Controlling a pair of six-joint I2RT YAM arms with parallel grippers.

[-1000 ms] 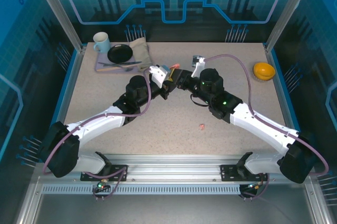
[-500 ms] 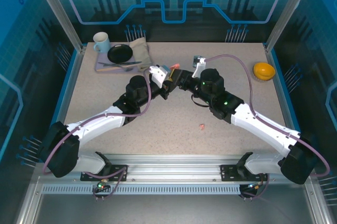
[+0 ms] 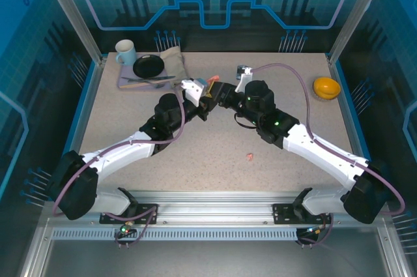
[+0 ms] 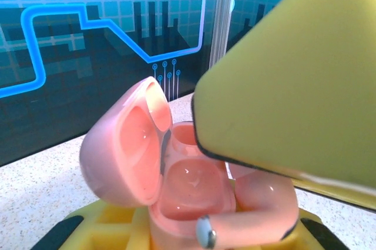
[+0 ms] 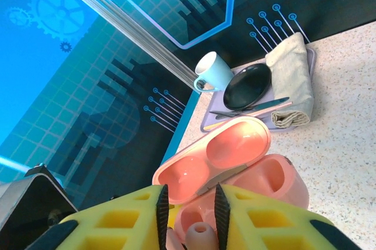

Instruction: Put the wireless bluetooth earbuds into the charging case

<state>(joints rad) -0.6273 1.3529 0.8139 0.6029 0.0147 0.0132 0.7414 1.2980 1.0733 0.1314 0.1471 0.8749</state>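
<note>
Pink case (image 4: pixel 188 185), lid open, clamped by left gripper (image 3: pixel 201 94) so right gripper (image 5: pixel 189 222), closing on an earbud (image 5: pixel 201 237), can seat it.

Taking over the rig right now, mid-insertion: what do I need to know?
left gripper: shut on the pink case, whose lid stands open.
right gripper: closing on a pink earbud, which lies across the case's base and is not yet seated.
second pink earbud: loose on the table, between the two arms.
Done: case opened and held.
Left: seat this earbud, then fetch and seat the loose one.
</note>
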